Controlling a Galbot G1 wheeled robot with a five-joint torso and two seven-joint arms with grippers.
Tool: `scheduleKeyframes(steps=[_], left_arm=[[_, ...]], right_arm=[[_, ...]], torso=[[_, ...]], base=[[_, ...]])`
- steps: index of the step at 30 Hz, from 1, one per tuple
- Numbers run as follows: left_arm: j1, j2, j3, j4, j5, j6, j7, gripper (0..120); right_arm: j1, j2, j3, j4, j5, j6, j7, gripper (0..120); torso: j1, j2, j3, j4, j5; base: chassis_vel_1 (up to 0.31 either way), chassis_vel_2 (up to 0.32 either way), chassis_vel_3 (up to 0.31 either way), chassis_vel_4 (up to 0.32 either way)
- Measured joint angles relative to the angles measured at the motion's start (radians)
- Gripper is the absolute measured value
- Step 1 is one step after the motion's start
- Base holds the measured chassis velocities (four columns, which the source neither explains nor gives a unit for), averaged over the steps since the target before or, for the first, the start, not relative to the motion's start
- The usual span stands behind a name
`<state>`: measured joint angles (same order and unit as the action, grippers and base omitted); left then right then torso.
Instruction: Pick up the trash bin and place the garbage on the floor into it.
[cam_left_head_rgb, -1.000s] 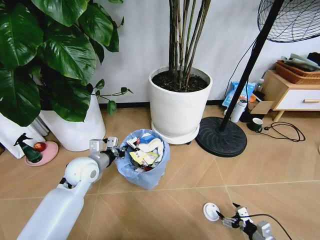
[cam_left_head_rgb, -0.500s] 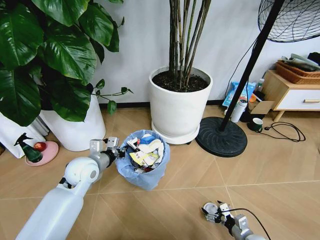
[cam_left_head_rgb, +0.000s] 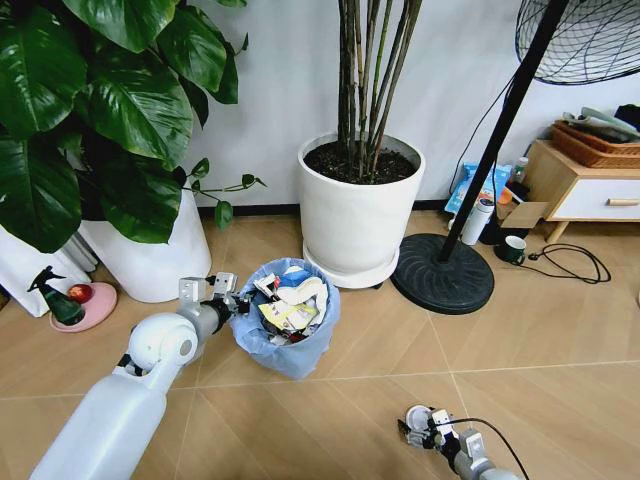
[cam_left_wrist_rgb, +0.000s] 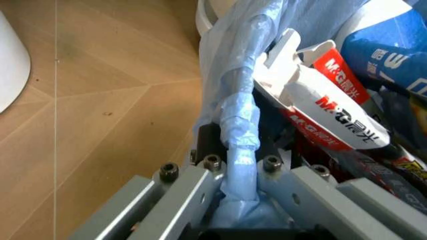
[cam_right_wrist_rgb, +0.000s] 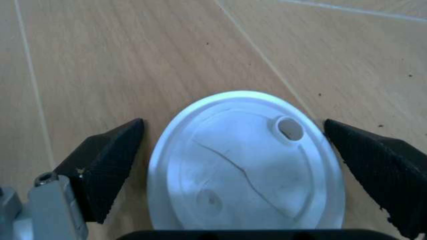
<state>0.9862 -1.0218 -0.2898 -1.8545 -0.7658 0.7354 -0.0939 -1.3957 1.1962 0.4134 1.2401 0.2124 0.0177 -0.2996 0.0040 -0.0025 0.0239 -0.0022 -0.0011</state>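
**Right wrist view: white lid between spread fingers, bin held by its rim**

Right wrist view shows the garbage, one round white lid (cam_right_wrist_rgb: 245, 161), lying flat on the floor (cam_right_wrist_rgb: 133, 60). Being round, it has no long axis; its top face looks upward, with a small drinking hole near one edge and a thin crack across the middle. The right gripper (cam_right_wrist_rgb: 248, 165) is low over it, and its two black fingertips (cam_right_wrist_rgb: 107, 162) are spread wide, one on each side of the lid, both a little apart from the rim.

From the head view, this right gripper (cam_left_head_rgb: 420, 431) is at the bottom of the picture, in front of the robot and right of the bin, with the lid (cam_left_head_rgb: 418, 415) just at its tip.

The trash bin (cam_left_head_rgb: 292, 340) stands upright on the floor (cam_left_head_rgb: 540, 330), its opening upward, in front of the white plant pot (cam_left_head_rgb: 358, 215) and near it. It is full of wrappers and paper. The left gripper (cam_left_head_rgb: 229, 297) is at the bin's left edge. In the left wrist view the left gripper (cam_left_wrist_rgb: 235, 165) is pressed together on the rim of the trash bin (cam_left_wrist_rgb: 230, 75), pinching the pale blue bag between its metal fingers (cam_left_wrist_rgb: 193, 187).
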Motion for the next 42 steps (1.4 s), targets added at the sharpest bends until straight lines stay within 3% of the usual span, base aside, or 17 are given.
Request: scheduleKeyframes(steps=[3, 10, 30, 42], left_arm=[[0.000, -0.001, 0.000, 0.001, 0.000, 0.000, 0.000, 0], [-0.003, -0.002, 0.001, 0.004, 0.000, 0.000, 0.001, 0], [-0.009, -0.004, 0.003, 0.007, -0.002, 0.000, 0.001, 0], [-0.009, -0.006, 0.002, 0.006, -0.003, 0.000, -0.001, 0]], right_arm=[[0.002, 0.000, 0.001, -0.004, 0.000, 0.000, 0.001, 97], [0.007, 0.004, 0.002, -0.011, -0.003, 0.002, 0.003, 74], [0.002, 0.005, 0.004, -0.012, -0.018, 0.002, 0.018, 28], [0.000, -0.004, 0.008, 0.022, -0.018, -0.014, 0.024, 11]], torso=[[0.000, 0.000, 0.000, -0.0001, -0.0001], [0.000, 0.000, 0.000, -0.0002, -0.0008], [0.000, 0.000, 0.000, 0.0002, 0.0001], [0.000, 0.000, 0.000, 0.0001, 0.0011]], base=[[0.000, 0.000, 0.000, 0.000], [0.000, 0.000, 0.000, 0.000], [0.000, 0.000, 0.000, 0.000], [0.000, 0.000, 0.000, 0.000]])
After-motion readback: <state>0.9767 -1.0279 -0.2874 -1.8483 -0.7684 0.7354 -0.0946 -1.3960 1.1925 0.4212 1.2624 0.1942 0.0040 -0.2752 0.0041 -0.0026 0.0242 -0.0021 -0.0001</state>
